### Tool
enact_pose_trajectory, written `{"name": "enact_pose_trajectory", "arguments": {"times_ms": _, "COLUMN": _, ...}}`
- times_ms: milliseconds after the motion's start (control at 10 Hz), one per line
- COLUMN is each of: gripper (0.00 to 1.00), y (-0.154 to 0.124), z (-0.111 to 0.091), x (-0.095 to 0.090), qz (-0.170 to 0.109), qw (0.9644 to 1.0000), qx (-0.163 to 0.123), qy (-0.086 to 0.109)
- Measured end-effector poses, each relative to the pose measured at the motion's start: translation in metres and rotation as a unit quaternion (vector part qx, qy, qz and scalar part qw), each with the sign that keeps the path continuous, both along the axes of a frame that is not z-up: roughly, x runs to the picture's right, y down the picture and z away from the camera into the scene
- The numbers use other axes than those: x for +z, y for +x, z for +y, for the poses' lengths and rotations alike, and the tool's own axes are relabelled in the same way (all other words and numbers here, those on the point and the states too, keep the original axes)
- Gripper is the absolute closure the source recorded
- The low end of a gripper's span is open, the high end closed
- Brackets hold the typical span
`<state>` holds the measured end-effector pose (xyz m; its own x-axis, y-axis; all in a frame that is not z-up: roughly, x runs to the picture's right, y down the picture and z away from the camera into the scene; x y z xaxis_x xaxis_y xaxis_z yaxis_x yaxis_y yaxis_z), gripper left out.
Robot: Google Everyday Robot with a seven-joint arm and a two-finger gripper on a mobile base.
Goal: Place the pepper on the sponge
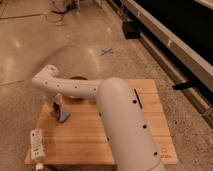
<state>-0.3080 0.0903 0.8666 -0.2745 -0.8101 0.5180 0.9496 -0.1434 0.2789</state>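
Arm (120,115) was white with small dark dots; gripper (56,106) was pale and hung over the table's left part, just above the sponge; pepper (60,107) showed dark red at the gripper; sponge (64,118) light blue; bowl (77,78) orange-brown; bottle (36,145) white; table (150,100) light wood, plain; floor (60,40) glossy beige, faintly speckled, bearing a blue cross mark (106,51).

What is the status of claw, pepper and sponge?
Claw low over sponge. Pepper at claw, touching or just above sponge: cannot tell. White bottle apart, not in the way.
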Motion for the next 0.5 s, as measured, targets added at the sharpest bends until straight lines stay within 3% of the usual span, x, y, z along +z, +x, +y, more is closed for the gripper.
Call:
{"name": "enact_pose_trajectory", "arguments": {"times_ms": 200, "gripper": 0.28, "y": 0.005, "z": 0.002, "x": 0.012, "qz": 0.004, "qw": 1.0000, "qx": 0.004, "qy": 0.005}}
{"name": "enact_pose_trajectory", "arguments": {"times_ms": 300, "gripper": 0.22, "y": 0.009, "z": 0.004, "x": 0.016, "qz": 0.006, "qw": 1.0000, "qx": 0.004, "qy": 0.004}}
{"name": "enact_pose_trajectory", "arguments": {"times_ms": 500, "gripper": 0.20, "y": 0.015, "z": 0.010, "x": 0.022, "qz": 0.009, "qw": 0.9999, "qx": 0.004, "qy": 0.000}}
